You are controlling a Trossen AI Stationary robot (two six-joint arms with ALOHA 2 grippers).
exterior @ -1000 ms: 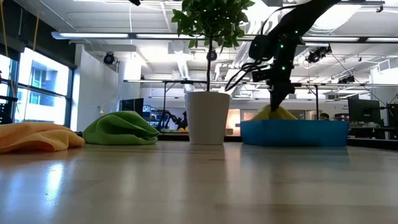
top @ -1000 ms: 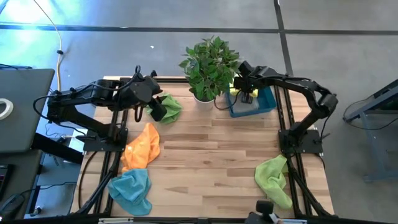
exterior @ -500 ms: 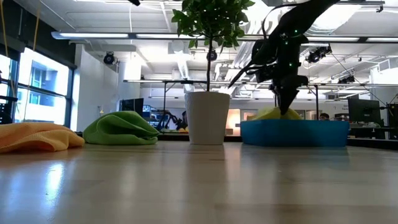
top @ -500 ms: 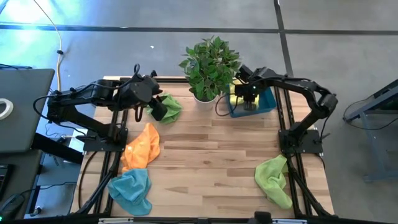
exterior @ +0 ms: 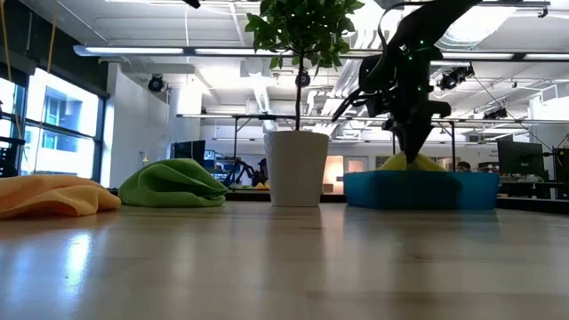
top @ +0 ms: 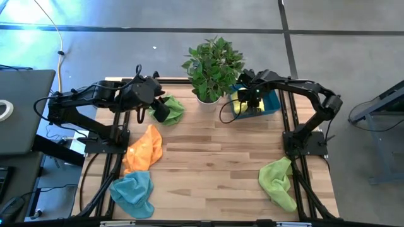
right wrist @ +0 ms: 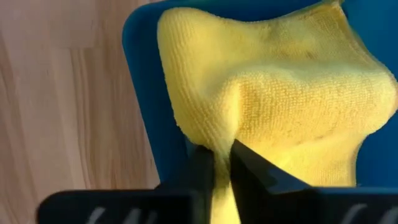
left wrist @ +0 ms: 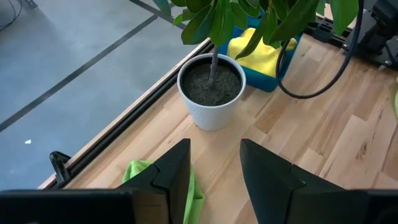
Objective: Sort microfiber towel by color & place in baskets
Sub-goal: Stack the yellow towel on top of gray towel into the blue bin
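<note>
Easing apart over the blue basket (top: 270, 103) at one o'clock, right gripper (right wrist: 217, 163) fingers barely pinching the yellow towel (right wrist: 280, 99), now being dropped inside; left gripper (left wrist: 214, 163) idling spread at eleven o'clock.

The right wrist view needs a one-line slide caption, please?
Right gripper pinching a fuzzy yellow microfiber towel inside the shallow dark-blue plastic bin.

Towel (top: 240, 101) in basket (top: 273, 101), seemingly beside pot (exterior: 297, 169).

- Yellow towel (right wrist: 280, 99) — bunched up, lies inside the blue basket (top: 271, 101).
- Green towel (top: 172, 108), orange towel (top: 145, 148), light-blue towel (top: 134, 191), second green towel (top: 278, 180) — crumpled on the table.
</note>
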